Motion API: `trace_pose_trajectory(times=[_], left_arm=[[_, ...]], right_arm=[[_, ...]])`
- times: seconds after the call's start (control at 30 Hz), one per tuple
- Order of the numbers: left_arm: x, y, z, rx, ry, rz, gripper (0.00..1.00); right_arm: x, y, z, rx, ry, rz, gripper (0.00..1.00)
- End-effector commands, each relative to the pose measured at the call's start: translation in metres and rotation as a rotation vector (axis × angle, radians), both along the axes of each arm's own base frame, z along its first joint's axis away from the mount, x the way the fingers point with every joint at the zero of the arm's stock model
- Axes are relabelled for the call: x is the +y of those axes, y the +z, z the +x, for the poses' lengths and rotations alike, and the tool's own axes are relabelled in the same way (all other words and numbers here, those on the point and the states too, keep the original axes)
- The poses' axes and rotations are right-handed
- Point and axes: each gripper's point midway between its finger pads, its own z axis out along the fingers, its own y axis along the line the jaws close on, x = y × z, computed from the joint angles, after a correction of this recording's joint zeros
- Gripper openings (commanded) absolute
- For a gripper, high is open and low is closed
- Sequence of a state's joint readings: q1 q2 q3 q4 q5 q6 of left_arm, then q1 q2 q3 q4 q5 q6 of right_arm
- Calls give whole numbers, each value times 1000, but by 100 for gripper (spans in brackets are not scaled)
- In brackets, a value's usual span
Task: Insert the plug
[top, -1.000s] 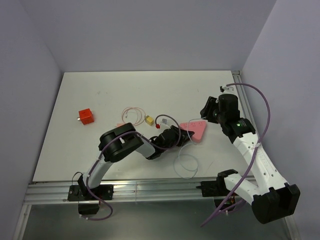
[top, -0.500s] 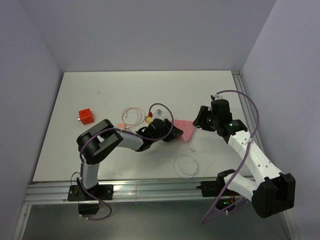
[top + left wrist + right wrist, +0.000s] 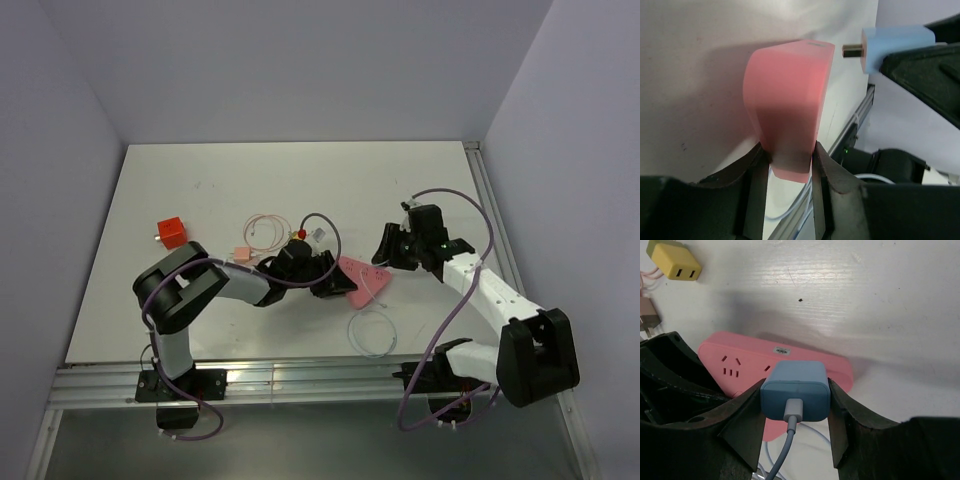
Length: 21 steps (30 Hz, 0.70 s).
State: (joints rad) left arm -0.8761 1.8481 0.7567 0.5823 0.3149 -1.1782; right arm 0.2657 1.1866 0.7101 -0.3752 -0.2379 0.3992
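The left jaws clamped the pink power strip. The right jaws held the blue plug just beside it, not touching.

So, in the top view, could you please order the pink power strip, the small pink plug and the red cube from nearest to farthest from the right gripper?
1. pink power strip: directly beside the right gripper, on its near-left side.
2. small pink plug: farther left, around the middle.
3. red cube: far left.

Soft, even light; the pink strip casts a dim shadow, and close foregrounds blur.
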Motion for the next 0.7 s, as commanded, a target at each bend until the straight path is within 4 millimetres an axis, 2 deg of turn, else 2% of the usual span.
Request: trace_pose_trajectory(times=[0.0, 0.17, 0.33, 0.53, 0.67], left_arm=[[55, -77, -38, 176, -94, 230, 0], [69, -89, -25, 205, -109, 261, 0], [71, -95, -28, 257, -126, 248, 0], [74, -98, -30, 276, -103, 251, 0], [76, -97, -29, 271, -93, 252, 0]], right_arm=[[9, 5, 7, -50, 36, 34, 0], [6, 0, -6, -40, 28, 31, 0], [10, -3, -18, -9, 34, 10, 0], [21, -1, -17, -3, 27, 25, 0], [14, -11, -18, 23, -14, -35, 0]])
